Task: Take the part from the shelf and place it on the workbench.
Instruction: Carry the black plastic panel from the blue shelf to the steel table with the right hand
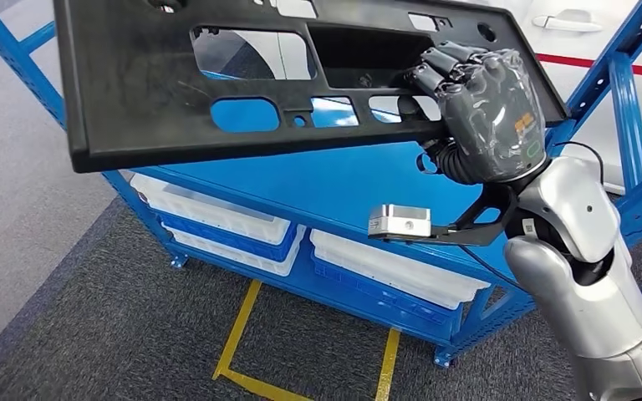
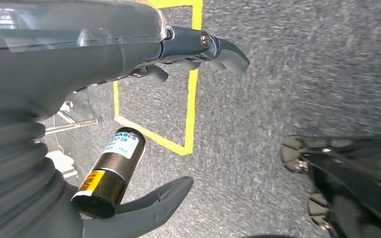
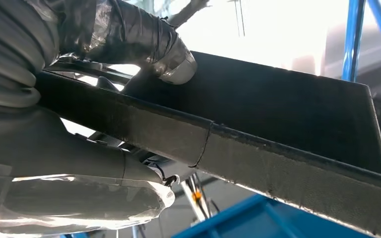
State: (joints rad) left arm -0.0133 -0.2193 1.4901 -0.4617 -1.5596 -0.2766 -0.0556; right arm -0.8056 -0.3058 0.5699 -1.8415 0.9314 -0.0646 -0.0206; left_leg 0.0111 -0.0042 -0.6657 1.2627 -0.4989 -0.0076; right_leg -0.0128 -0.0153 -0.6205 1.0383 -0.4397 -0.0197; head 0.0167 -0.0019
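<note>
The part is a large flat black plastic panel [image 1: 146,83] with several cut-outs, held up tilted in front of the blue shelf [image 1: 334,180]. My right hand [image 1: 485,109] grips its near right edge, fingers hooked through an opening. In the right wrist view the panel's edge [image 3: 258,148] runs between the thumb [image 3: 144,39] and the fingers below. My left hand [image 2: 129,59] hangs over the grey carpet with fingers apart, holding nothing.
White bins [image 1: 217,219] sit on the shelf's lower levels. Blue uprights [image 1: 627,117] stand at the right and left. Yellow floor tape [image 1: 242,334] marks the dark carpet [image 1: 92,334] before the shelf. A white car door [image 1: 568,25] shows behind.
</note>
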